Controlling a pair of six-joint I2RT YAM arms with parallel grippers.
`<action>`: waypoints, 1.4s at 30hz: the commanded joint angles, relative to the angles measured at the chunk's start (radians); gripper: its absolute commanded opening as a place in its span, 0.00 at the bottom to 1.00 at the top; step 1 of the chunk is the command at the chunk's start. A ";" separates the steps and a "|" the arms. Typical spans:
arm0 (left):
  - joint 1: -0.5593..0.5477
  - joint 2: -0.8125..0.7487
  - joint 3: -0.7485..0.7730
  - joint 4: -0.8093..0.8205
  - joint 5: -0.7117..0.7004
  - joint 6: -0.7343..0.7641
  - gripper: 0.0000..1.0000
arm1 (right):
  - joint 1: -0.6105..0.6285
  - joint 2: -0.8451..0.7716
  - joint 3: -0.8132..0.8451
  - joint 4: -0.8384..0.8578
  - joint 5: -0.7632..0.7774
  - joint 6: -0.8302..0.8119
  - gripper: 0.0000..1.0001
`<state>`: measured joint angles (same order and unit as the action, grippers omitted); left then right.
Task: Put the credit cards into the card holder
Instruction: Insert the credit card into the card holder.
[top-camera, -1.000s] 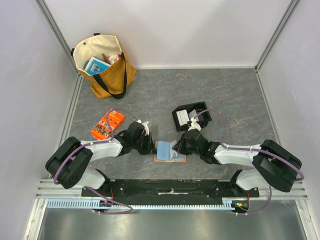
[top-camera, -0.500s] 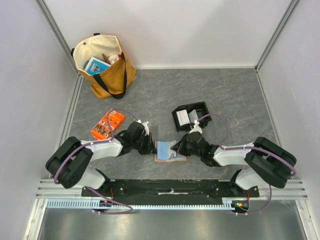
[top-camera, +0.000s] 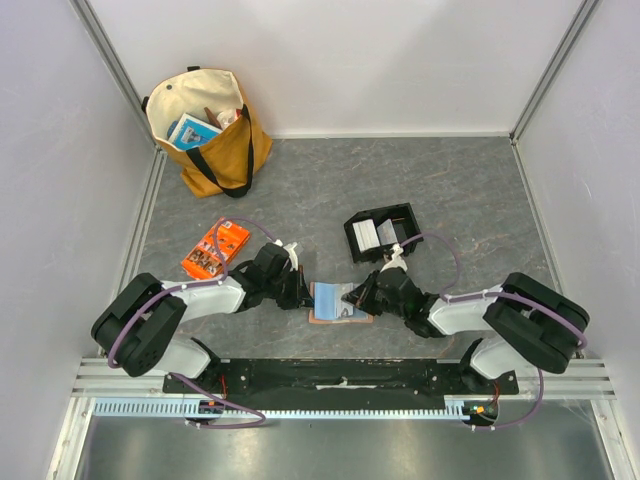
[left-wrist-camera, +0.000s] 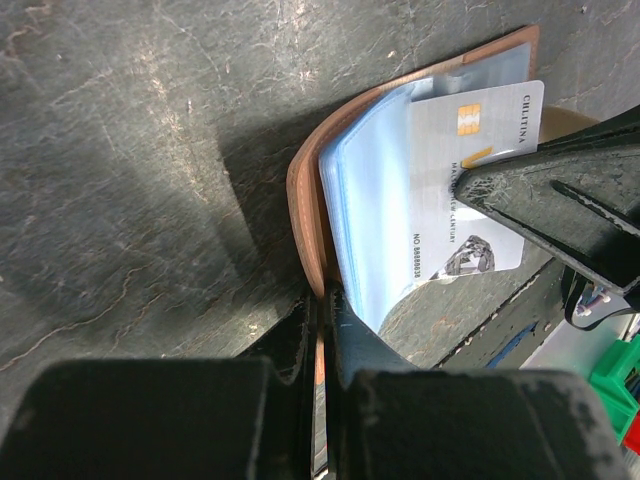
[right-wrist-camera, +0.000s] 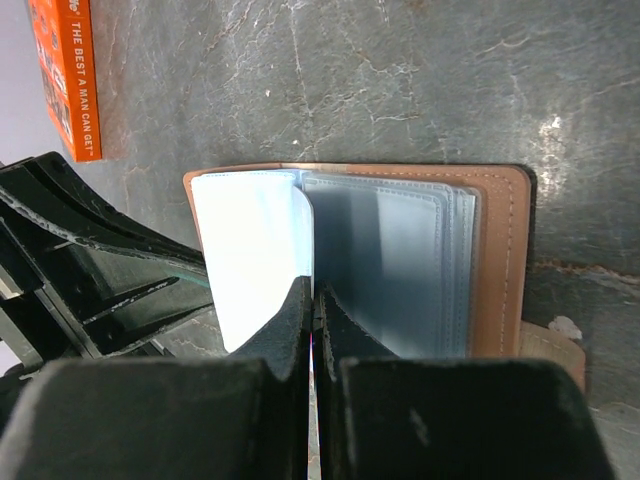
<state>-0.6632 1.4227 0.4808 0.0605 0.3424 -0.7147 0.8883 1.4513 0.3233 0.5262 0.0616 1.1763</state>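
The card holder (top-camera: 340, 305) lies open on the mat between both arms, tan-brown with light-blue sleeves. My left gripper (top-camera: 303, 295) is shut on its left cover edge; in the left wrist view (left-wrist-camera: 322, 300) the brown cover (left-wrist-camera: 305, 215) runs into the closed jaws. My right gripper (top-camera: 356, 297) is shut on one credit card (left-wrist-camera: 480, 190), pale grey with a chip, which stands on the blue sleeves (left-wrist-camera: 365, 220). In the right wrist view (right-wrist-camera: 313, 295) the card is edge-on among the sleeves (right-wrist-camera: 400, 260). More white cards (top-camera: 367, 235) sit in the black tray (top-camera: 400, 217).
An orange printed packet (top-camera: 215, 250) lies behind the left arm and shows in the right wrist view (right-wrist-camera: 68, 75). A tan tote bag (top-camera: 205, 130) with things inside stands at the back left. White walls enclose the mat.
My right gripper has turned a little with the card, hardly shifting over the open card holder. The left gripper has held still on the cover.
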 joint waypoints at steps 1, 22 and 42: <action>-0.003 0.047 -0.039 -0.064 -0.072 0.001 0.02 | 0.006 0.081 -0.018 -0.068 -0.058 -0.003 0.00; -0.003 0.039 -0.036 -0.070 -0.075 0.004 0.02 | 0.009 -0.081 0.155 -0.486 0.161 -0.138 0.50; -0.003 0.035 -0.031 -0.064 -0.060 0.009 0.02 | 0.074 0.078 0.267 -0.336 0.018 -0.181 0.45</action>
<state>-0.6636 1.4277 0.4789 0.0746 0.3462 -0.7238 0.9390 1.5036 0.5617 0.2016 0.1123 1.0183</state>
